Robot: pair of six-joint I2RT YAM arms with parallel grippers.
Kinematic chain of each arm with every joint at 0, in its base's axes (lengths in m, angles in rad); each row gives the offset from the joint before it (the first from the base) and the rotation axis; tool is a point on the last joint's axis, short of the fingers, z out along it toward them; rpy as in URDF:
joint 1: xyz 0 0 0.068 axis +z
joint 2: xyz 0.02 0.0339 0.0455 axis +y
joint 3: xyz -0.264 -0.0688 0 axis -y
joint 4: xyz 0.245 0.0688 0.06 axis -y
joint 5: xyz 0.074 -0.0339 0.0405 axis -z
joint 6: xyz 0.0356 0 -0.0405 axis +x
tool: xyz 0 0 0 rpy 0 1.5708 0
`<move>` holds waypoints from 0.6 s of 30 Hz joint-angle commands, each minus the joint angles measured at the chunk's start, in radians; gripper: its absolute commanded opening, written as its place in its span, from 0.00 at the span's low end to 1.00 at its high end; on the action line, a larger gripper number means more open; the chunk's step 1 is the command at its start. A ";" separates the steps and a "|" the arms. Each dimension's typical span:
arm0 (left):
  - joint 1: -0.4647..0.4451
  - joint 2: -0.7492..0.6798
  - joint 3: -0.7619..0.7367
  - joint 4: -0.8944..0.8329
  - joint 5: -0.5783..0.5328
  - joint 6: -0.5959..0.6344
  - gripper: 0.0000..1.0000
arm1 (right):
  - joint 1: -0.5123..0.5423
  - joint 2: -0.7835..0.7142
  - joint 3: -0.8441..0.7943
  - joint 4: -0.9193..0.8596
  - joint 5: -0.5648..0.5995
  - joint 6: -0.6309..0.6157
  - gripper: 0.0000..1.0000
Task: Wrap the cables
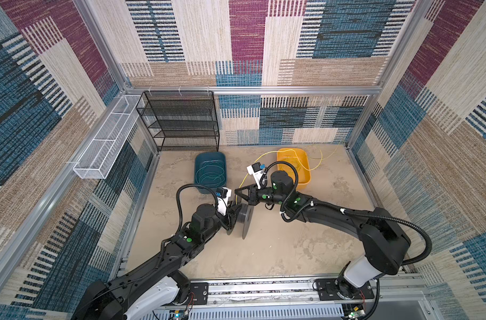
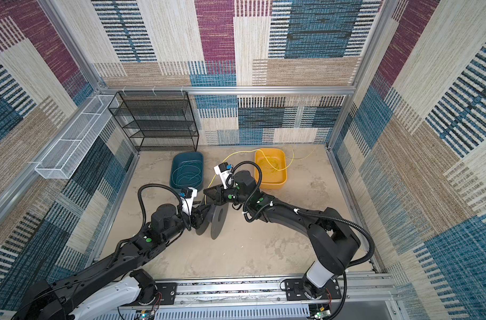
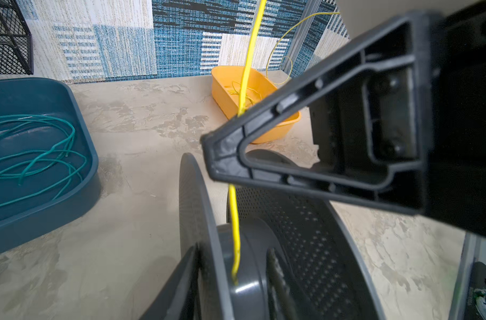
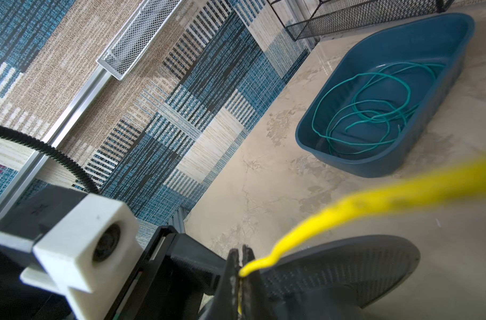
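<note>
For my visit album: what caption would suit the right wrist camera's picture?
Right gripper pinching a yellow cable by the grey spool, green cable coiled in a blue tub beyond.

A bright yellow cable point(image 3: 235, 221) shows against a dark grey spool point(image 3: 305, 227) with dotted flanges, alongside an orange-yellow tub point(image 3: 272, 130), a teal-blue tub point(image 4: 375, 166) of green cable point(image 4: 375, 119), a black mesh rack point(image 1: 181, 122), a white mesh basket point(image 1: 103, 151), a mottled beige tabletop point(image 1: 264, 243) and walls point(image 1: 247, 33) patchworked in woven blue, magenta, tan and cream stripes.

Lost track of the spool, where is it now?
In both top views the grey spool stands on edge mid-table, the left gripper open around its rim, in front of the blue tub.
</note>
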 commanded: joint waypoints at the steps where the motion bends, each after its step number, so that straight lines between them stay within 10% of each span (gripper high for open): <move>1: 0.001 0.006 0.008 0.056 -0.016 0.013 0.39 | 0.005 -0.004 -0.010 0.034 -0.027 0.006 0.00; 18: 0.002 0.050 0.022 0.068 0.002 0.008 0.18 | 0.011 0.027 -0.054 0.143 -0.089 0.092 0.00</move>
